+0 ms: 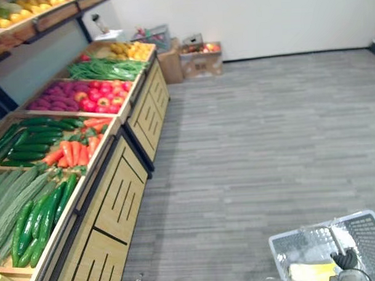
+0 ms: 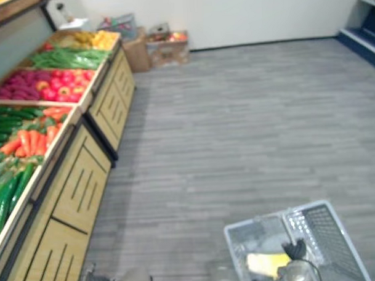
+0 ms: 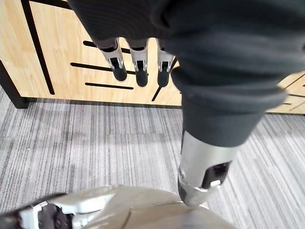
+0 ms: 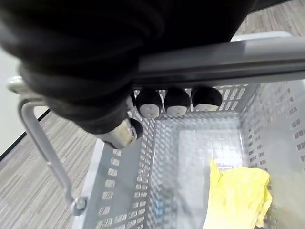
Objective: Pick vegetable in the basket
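Observation:
A grey plastic basket point(image 1: 363, 230) hangs low at the right, above the floor, with a crumpled yellow thing point(image 4: 238, 191) lying in it. My right hand point(image 4: 95, 62) is shut on the basket's metal handle point(image 4: 228, 59), its fingers point(image 4: 176, 101) curled under the bar. The vegetables lie in the wooden stand point(image 1: 115, 198) at the left: green cucumbers point(image 1: 39, 219), carrots point(image 1: 74, 150), dark cucumbers point(image 1: 33, 136) and green beans point(image 1: 105, 69). My left hand point(image 3: 214, 62) hangs in front of the stand's wooden front panel, fingers point(image 3: 141, 71) straight and holding nothing.
Red fruit point(image 1: 103, 94) and purple produce point(image 1: 53, 99) fill a middle bin. An upper shelf point(image 1: 23, 13) carries yellow fruit. Cardboard boxes point(image 1: 200, 57) stand by the white back wall. Grey striped floor stretches to the right of the stand.

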You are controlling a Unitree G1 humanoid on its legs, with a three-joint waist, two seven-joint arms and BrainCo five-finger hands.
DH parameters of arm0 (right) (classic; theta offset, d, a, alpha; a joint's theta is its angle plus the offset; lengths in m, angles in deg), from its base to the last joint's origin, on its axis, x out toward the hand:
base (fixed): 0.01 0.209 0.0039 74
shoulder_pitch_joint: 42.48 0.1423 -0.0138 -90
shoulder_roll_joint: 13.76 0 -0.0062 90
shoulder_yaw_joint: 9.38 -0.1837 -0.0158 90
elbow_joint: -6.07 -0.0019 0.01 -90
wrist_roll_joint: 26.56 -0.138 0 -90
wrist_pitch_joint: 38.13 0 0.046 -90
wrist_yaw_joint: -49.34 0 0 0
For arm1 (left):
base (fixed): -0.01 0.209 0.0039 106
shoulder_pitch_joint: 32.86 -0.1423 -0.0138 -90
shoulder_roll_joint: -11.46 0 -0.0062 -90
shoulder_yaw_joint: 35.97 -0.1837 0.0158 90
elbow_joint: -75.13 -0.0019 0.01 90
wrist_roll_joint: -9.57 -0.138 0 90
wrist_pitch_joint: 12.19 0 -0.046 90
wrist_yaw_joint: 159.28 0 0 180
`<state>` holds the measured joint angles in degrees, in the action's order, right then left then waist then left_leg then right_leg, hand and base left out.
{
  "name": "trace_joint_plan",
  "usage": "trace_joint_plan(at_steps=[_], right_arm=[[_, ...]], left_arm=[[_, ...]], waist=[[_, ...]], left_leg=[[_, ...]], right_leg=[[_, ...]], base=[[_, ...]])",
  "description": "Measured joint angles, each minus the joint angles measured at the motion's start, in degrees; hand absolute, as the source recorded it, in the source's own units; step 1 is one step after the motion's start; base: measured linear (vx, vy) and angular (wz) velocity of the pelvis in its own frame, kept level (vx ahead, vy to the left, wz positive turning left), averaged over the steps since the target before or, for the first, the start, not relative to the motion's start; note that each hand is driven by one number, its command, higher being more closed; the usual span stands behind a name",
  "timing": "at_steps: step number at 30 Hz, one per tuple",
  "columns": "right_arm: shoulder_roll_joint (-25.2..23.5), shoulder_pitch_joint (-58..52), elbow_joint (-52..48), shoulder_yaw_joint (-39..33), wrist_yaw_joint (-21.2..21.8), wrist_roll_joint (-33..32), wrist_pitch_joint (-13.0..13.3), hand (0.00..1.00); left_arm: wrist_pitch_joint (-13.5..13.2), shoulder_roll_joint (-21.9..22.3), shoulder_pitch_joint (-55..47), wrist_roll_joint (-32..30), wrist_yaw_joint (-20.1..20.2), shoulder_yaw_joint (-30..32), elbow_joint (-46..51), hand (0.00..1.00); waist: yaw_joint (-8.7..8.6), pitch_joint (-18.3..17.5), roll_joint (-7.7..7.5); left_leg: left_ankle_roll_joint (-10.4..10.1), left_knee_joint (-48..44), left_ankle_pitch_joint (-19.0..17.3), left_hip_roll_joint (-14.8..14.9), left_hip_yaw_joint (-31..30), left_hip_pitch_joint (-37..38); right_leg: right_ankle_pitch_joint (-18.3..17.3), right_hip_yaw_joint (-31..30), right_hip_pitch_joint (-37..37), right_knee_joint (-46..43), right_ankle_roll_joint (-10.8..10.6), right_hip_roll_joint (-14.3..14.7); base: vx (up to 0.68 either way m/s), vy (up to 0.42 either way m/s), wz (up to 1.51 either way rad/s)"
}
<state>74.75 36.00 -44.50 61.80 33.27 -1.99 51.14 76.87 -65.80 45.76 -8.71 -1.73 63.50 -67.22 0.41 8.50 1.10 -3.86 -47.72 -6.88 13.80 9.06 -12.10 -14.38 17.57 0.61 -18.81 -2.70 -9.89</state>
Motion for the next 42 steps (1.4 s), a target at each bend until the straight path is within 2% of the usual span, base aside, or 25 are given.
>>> trace_joint_plan(at_steps=[3,5,6,7,9,10,14,17,18,19,20,21,22,24,26,28,30,33,34,35,36,37,38,40,42], right_arm=[[-1.11,-0.02,0.47,-2.95,-0.07,-1.0,-0.01,1.0],[-1.29,0.04,0.66,-3.67,-0.22,-1.0,-0.02,1.0],[-1.17,0.19,0.83,-3.86,-0.25,-0.96,-0.03,1.0],[-1.96,0.75,1.84,-3.28,-0.37,-0.92,-0.2,1.0],[-2.63,1.51,1.86,-2.32,-0.37,-0.93,-0.07,1.0],[-2.65,3.24,1.96,-1.43,-0.37,-0.91,-0.06,1.0],[-2.61,4.82,2.16,1.45,-0.21,-0.76,0.03,1.0],[-2.64,4.69,3.09,1.78,-0.03,-0.81,0.31,1.0],[-2.63,4.92,3.92,1.92,-0.03,-0.31,0.86,1.0],[-2.63,5.09,4.16,2.15,-0.03,0.17,1.15,1.0],[-2.75,5.14,4.46,2.76,-0.05,0.24,1.18,1.0],[-3.06,4.73,5.76,2.6,-0.15,0.14,0.96,1.0],[-3.4,4.35,6.56,2.54,-0.25,0.08,0.9,1.0],[-5.05,4.0,7.89,2.35,-0.23,-0.64,0.35,1.0],[-5.12,4.0,8.61,1.38,-0.27,-1.04,0.17,1.0],[-5.24,4.01,8.83,0.31,-0.3,-2.32,-0.25,1.0],[-5.57,3.86,9.54,-1.67,-0.56,-2.76,-0.43,1.0],[-5.92,2.47,9.86,-3.25,-0.62,-3.3,-0.53,1.0],[-6.28,1.45,9.89,-3.34,-0.56,-3.35,-0.57,1.0],[-6.38,0.81,9.85,-3.43,-0.55,-3.36,-0.56,1.0],[-6.48,-0.35,9.89,-4.13,-0.51,-3.37,-0.59,1.0],[-6.64,0.18,9.94,-5.16,-0.55,-3.41,-0.64,1.0],[-6.54,0.12,9.94,-5.61,-0.47,-3.43,-0.64,1.0],[-5.92,0.01,10.4,-6.86,-0.39,-3.97,-0.62,1.0],[-6.0,0.4,11.61,-7.69,-0.4,-4.86,-0.62,1.0]], left_arm=[[0.27,-0.05,0.06,-0.02,-0.29,-0.04,0.12,0.0],[0.38,0.04,0.2,-0.06,-0.3,-0.09,0.1,0.0],[0.41,0.31,0.04,-0.09,-0.37,-0.08,0.12,0.0],[0.81,0.01,0.35,-0.07,-0.42,0.26,-0.15,0.0],[0.86,-0.47,0.8,-0.09,-1.17,0.0,0.58,0.0],[1.12,-1.03,0.85,-0.07,-1.35,0.18,0.48,0.0],[1.24,-0.69,-0.38,-0.08,-1.38,1.33,0.24,0.0],[1.29,-0.31,-0.54,-0.16,-1.38,1.5,0.3,0.0],[1.33,-0.46,-0.69,-0.19,-1.38,1.54,0.42,0.0],[1.4,-0.71,-0.79,-0.14,-1.42,1.84,0.67,0.0],[1.6,-1.44,-1.25,-0.04,-1.48,1.87,1.05,0.0],[1.75,-1.69,-2.01,-0.01,-1.52,1.42,1.15,0.0],[1.81,-1.73,-2.33,-0.03,-1.54,0.94,1.46,0.0],[2.43,-2.31,-2.56,-0.04,-1.73,0.47,1.87,0.0],[2.52,-2.55,-2.32,-0.04,-1.75,1.03,1.53,0.0],[2.42,-1.82,-2.14,-0.03,-1.7,2.48,1.09,0.0],[2.47,-1.42,-1.63,0.01,-1.61,4.75,-0.21,0.0],[2.43,-0.59,-2.36,0.39,-1.39,7.61,-0.32,0.0],[2.52,-0.34,-2.41,0.91,-1.35,9.15,-0.89,0.0],[2.63,0.0,-2.38,1.33,-1.3,9.54,-1.22,0.0],[2.58,1.59,-1.55,1.35,-1.04,9.52,-1.39,0.0],[2.24,2.28,-1.32,1.87,-0.87,10.35,-1.49,0.0],[2.22,2.32,-1.31,2.0,-0.87,10.65,-1.62,0.0],[1.95,2.68,-0.5,2.7,-0.99,11.07,-1.53,0.0],[1.04,2.48,0.82,4.71,-1.01,10.98,-1.36,0.0]], waist=[[-0.01,0.03,-0.08],[-0.09,0.07,-0.03],[0.33,0.09,0.43],[1.16,0.4,-0.44],[1.34,0.9,-1.92],[2.01,1.39,-2.25],[3.15,1.55,-2.97],[3.14,0.46,-3.27],[3.25,0.6,-4.46],[3.39,0.79,-5.3],[3.26,1.27,-6.67],[2.71,1.29,-6.6],[2.54,1.18,-5.52],[2.9,1.41,-7.12],[2.73,1.49,-7.19],[1.92,1.61,-6.67],[1.33,1.77,-6.29],[1.83,1.74,-5.86],[1.8,1.06,-5.49],[1.38,0.72,-5.21],[1.56,0.05,-4.15],[1.56,-0.57,-2.94],[1.36,-0.39,-3.4],[0.75,-1.51,-1.65],[0.38,-1.49,-1.68]], left_leg=[[-0.07,12.82,-0.05,-1.17,6.16,-1.7],[0.04,28.71,3.97,-4.07,6.54,-1.03],[-0.05,39.07,9.24,-5.46,5.61,0.35],[1.13,42.06,10.86,-7.63,5.87,2.31],[1.9,41.03,9.1,-9.15,5.89,1.65],[2.33,35.77,5.87,-9.09,6.21,-0.9],[3.23,32.3,1.14,-10.18,7.91,1.64],[3.31,36.36,0.78,-12.01,8.04,4.49],[3.6,38.04,0.59,-13.42,8.16,6.58],[3.97,38.6,0.32,-14.24,8.25,7.67],[4.71,38.71,-0.74,-15.54,7.15,10.08],[5.68,38.88,-1.48,-15.49,4.36,12.87],[6.28,39.09,-1.91,-15.07,3.11,14.1],[6.52,39.16,-2.65,-14.25,-0.05,16.99],[6.28,39.64,-2.87,-13.78,-2.48,18.72],[5.18,39.48,-3.76,-12.92,-5.44,19.33],[3.03,37.66,-6.32,-11.57,-9.07,19.46],[-0.97,32.81,-12.2,-8.42,-12.24,19.31],[-3.11,31.72,-14.31,-6.2,-14.53,19.44],[-3.72,31.94,-14.67,-4.88,-15.72,19.44],[-4.06,33.93,-13.87,-3.01,-17.88,19.5],[-5.33,35.49,-10.33,-2.04,-18.36,19.31],[-5.34,36.36,-8.41,-1.88,-19.1,19.08],[-5.98,37.54,-2.2,-0.15,-22.69,15.95],[-5.76,37.61,3.31,0.28,-23.85,13.18]], right_leg=[[0.61,3.17,3.24,3.09,-1.08,-0.26],[0.51,5.52,4.7,4.26,-2.0,-0.89],[0.0,6.21,5.5,4.74,-3.47,-0.91],[-0.06,5.66,6.96,6.05,-3.85,-1.92],[0.56,5.14,8.46,9.81,-4.87,-1.99],[2.31,4.81,9.48,12.41,-6.01,-2.06],[3.88,0.83,11.91,12.08,-6.73,-3.99],[3.88,-2.01,6.51,-0.71,-6.73,-6.81],[4.12,-3.91,2.03,-11.31,-6.75,-9.45],[5.25,-4.91,-0.4,-17.1,-6.81,-10.89],[11.39,-7.39,-4.55,-27.43,-5.63,-12.9],[21.56,-9.68,-6.08,-33.62,-6.08,-12.26],[22.51,-10.77,-6.82,-36.39,-7.14,-11.19],[7.05,-9.9,-12.29,-41.02,-3.68,-8.43],[3.64,-7.46,-14.82,-33.2,-2.61,-7.09],[3.87,-9.2,-15.31,-16.51,-2.87,-4.54],[5.07,-15.24,-15.44,-3.06,-3.4,-2.66],[7.2,-21.22,-14.37,5.48,-4.38,-1.81],[11.95,-19.91,-14.53,2.24,-7.62,-0.26],[12.0,-19.08,-14.7,0.1,-7.68,0.6],[8.98,-16.14,-16.33,-4.15,-6.1,1.73],[6.52,-14.17,-17.02,-7.03,-4.74,1.72],[6.02,-12.81,-16.97,-7.83,-4.27,1.57],[4.73,-5.77,-14.86,-7.12,-1.94,0.78],[4.11,-0.7,-12.45,-5.69,-0.78,-0.16]], base=[[0.22,0.056,0.55],[0.27,0.179,0.55],[0.34,0.282,0.41],[0.28,0.213,0.41],[0.25,0.138,0.27],[0.18,0.096,0.04],[0.2,0.139,-0.18],[0.21,0.134,0.02],[0.17,0.117,0.03],[0.23,0.124,0.19],[0.29,0.107,0.53],[0.33,0.08,0.68],[0.31,0.015,0.82],[0.31,-0.032,0.81],[0.3,-0.091,0.78],[0.31,-0.144,0.91],[0.28,-0.235,0.86],[0.28,-0.346,0.55],[0.31,-0.459,0.78],[0.34,-0.517,0.97],[0.32,-0.527,0.96],[0.28,-0.514,0.89],[0.23,-0.512,0.8],[0.24,-0.511,1.3],[0.16,-0.344,1.58]])
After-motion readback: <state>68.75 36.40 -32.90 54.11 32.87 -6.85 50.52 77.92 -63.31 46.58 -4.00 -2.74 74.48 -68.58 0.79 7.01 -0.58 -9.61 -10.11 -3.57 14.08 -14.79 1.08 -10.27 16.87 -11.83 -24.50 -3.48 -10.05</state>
